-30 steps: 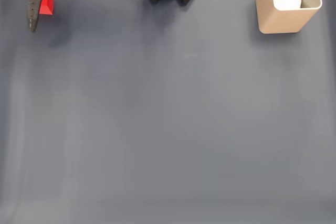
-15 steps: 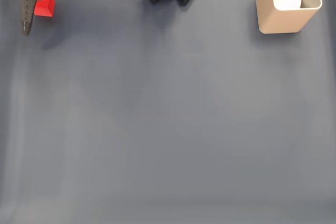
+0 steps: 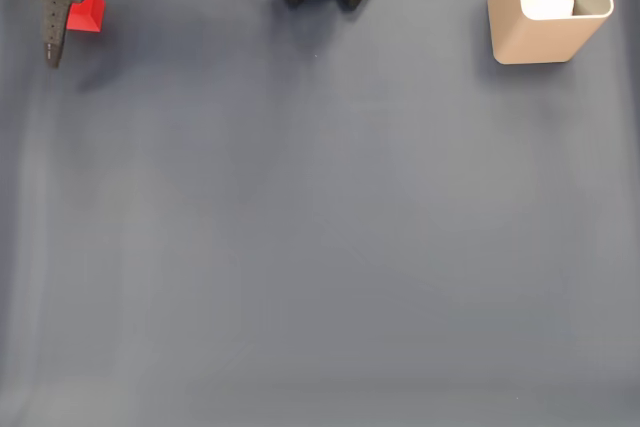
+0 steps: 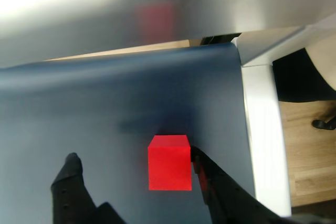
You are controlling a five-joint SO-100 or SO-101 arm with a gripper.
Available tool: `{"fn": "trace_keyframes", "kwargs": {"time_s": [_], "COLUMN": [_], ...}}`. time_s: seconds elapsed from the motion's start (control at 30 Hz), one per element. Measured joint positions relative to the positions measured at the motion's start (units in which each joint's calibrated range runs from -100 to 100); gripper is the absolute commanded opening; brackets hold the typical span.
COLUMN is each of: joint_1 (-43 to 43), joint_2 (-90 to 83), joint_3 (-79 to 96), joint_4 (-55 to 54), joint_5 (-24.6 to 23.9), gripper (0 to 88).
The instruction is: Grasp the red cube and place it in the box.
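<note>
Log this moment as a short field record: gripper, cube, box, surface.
gripper: open, fingers straddling the cube in the wrist view, one finger right against its side
red cube: on the mat, not lifted; top left corner in the fixed view
box: upright, top right in the fixed view, something white inside
surface: dark blue mat

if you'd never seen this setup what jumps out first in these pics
The red cube stands out most: bright red on the dark blue mat, low in the wrist view between the open black fingers of the gripper, with one finger close at its right side. In the fixed view it sits at the far top left corner, while the box stands at the top right with something white inside.
</note>
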State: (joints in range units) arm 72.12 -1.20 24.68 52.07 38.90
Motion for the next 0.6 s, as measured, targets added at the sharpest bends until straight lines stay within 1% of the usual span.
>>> {"fn": "trace_keyframes", "kwargs": {"time_s": [0.13, 0.27, 0.6], "joint_1": [0.0, 0.0, 0.0], "joint_2": [0.0, 0.0, -2.5], "joint_3": [0.0, 0.0, 0.27], "joint_4": [0.0, 0.0, 1.22], "joint_5": [0.78, 1.32, 1.71], "gripper": [33.3, 30.6, 29.4]}}
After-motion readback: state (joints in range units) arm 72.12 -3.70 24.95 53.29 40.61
